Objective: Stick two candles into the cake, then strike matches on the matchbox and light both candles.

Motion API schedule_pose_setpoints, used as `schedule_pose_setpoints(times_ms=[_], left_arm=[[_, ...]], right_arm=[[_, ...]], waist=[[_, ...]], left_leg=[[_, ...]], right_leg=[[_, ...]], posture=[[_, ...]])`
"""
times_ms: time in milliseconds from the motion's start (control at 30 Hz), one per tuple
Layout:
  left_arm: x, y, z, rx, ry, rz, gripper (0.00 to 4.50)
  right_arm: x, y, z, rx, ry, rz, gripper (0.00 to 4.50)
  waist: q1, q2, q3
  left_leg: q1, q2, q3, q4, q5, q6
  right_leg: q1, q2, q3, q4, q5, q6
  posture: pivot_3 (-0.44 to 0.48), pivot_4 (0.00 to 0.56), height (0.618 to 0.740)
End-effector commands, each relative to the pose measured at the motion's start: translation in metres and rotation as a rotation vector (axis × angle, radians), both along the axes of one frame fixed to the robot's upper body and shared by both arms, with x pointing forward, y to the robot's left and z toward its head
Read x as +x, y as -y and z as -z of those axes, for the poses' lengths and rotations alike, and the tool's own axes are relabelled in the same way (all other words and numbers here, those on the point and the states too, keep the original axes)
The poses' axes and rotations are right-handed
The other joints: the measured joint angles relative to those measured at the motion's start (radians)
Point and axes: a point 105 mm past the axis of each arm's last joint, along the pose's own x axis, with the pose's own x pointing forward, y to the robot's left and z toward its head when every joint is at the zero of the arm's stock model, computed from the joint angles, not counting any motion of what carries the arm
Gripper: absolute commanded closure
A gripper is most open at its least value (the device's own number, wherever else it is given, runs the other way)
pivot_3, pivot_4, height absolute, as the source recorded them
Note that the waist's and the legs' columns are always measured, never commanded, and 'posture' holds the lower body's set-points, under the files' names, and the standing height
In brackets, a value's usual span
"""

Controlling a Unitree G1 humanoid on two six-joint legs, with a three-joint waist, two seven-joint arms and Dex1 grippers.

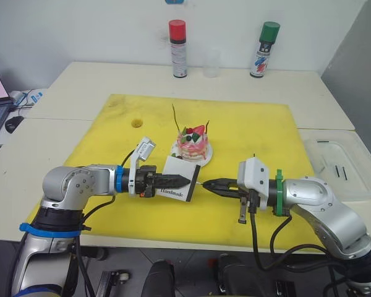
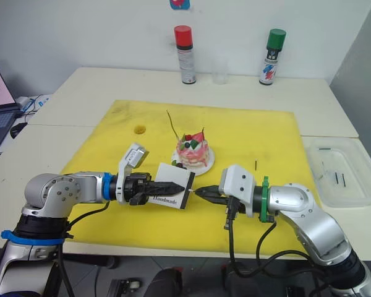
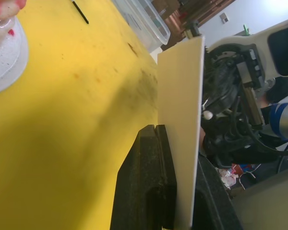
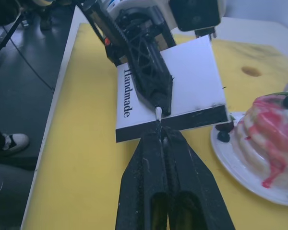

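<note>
Now match against matchbox edge

Matt white card matchbox w/ rough dark strip, clamped in left pincer, matt black plastic. Under it: yellow mat, matt, stained. Plate glossy.

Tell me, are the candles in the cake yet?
Yes. Both candles stand stuck in the cake, unlit.

Head cams look down and forward over the yellow mat from the near side. Each wrist cam sits super close, both catching the matchbox and the cake plate.
</note>
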Motion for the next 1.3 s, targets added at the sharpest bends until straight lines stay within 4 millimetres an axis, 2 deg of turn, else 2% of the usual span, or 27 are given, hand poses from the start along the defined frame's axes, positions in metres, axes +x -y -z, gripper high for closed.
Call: schedule_pose_setpoints(times_ms=[33,600,1000,1300], left_arm=[[-0.002,0.001,-0.008,-0.022,0.020,0.025,4.50],[-0.006,0.002,-0.006,-0.040,0.012,0.029,4.50],[-0.008,0.003,-0.005,-0.043,0.015,0.032,4.50],[-0.006,0.000,-0.005,-0.035,0.020,0.017,4.50]], right_arm=[[-0.002,-0.006,-0.003,-0.008,0.044,-0.033,4.48],[0.008,-0.010,0.017,-0.068,0.044,-0.015,4.48],[0.011,-0.015,0.018,-0.065,0.040,-0.009,4.48],[0.008,-0.009,0.014,-0.063,0.028,0.002,4.48]], waist=[[0.000,0.000,0.000],[0.000,0.000,0.000],[0.000,0.000,0.000],[0.000,0.000,0.000]], left_leg=[[0.000,0.000,0.000,0.000,0.000,0.000],[0.000,0.000,0.000,0.000,0.000,0.000],[0.000,0.000,0.000,0.000,0.000,0.000],[0.000,0.000,0.000,0.000,0.000,0.000]], right_leg=[[0.000,0.000,0.000,0.000,0.000,0.000],[0.000,0.000,0.000,0.000,0.000,0.000],[0.000,0.000,0.000,0.000,0.000,0.000],[0.000,0.000,0.000,0.000,0.000,0.000]], posture=[[0.000,0.150,0.704],[0.000,0.150,0.704],[0.000,0.150,0.704],[0.000,0.150,0.704]])
